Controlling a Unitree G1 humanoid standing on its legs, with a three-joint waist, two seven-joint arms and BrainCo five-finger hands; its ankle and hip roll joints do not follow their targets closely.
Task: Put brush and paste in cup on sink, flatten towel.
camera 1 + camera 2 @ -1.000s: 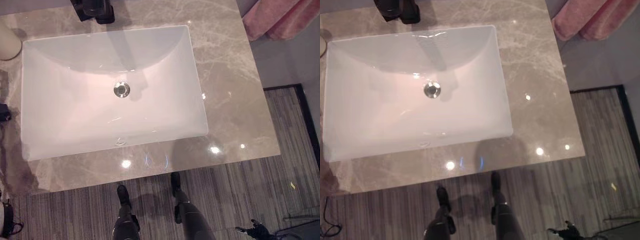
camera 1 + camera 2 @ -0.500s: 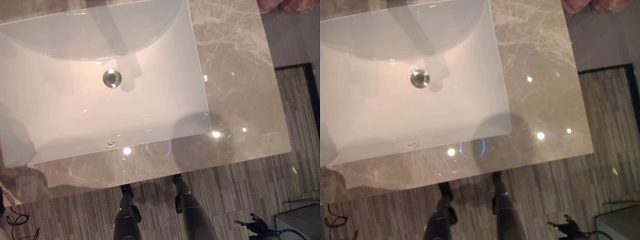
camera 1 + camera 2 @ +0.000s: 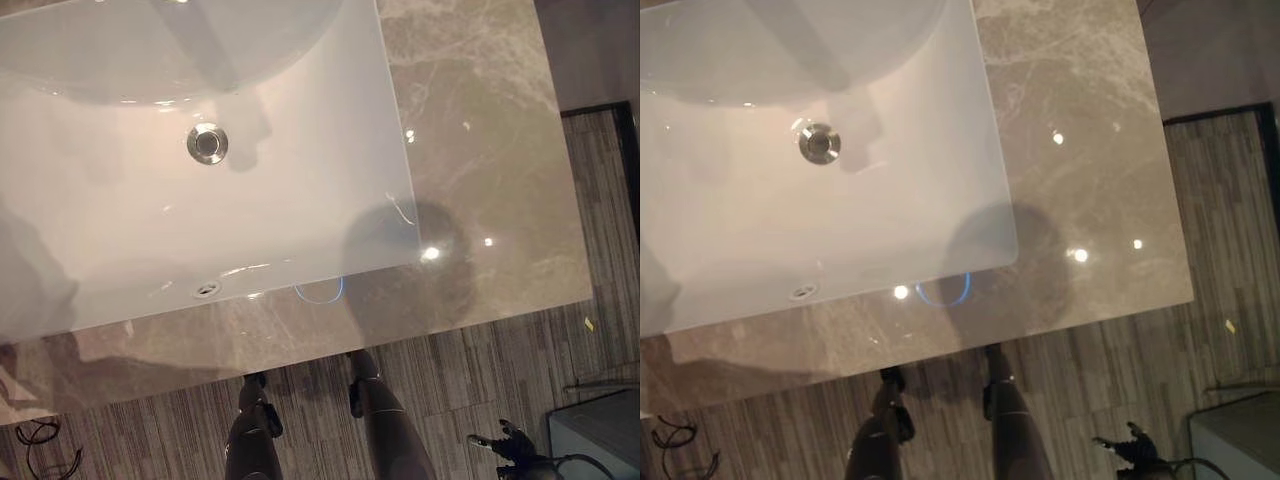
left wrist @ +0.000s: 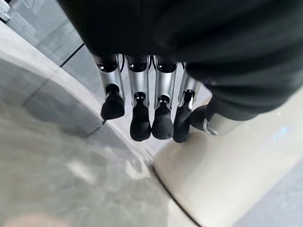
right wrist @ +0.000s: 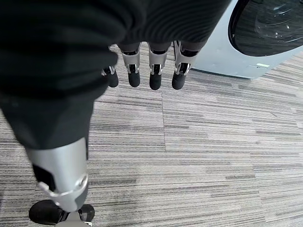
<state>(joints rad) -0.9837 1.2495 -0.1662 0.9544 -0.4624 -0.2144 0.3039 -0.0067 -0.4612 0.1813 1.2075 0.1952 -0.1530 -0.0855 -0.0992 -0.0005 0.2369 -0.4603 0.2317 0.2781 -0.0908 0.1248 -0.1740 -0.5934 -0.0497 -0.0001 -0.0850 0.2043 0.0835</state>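
White sink [image 3: 150,230] in marble counter [image 3: 480,150], left robot hand [image 4: 142,113] closed and right robot hand [image 5: 151,71] open

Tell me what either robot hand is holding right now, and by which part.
Nothing. The left robot hand is held level with closed fingers beside a cream cup; the right robot hand hangs relaxed above the floor.

Bathroom or laundry: white sink [image 3: 120,250] in marble counter [image 3: 480,180], washing machine [image 5: 255,38].
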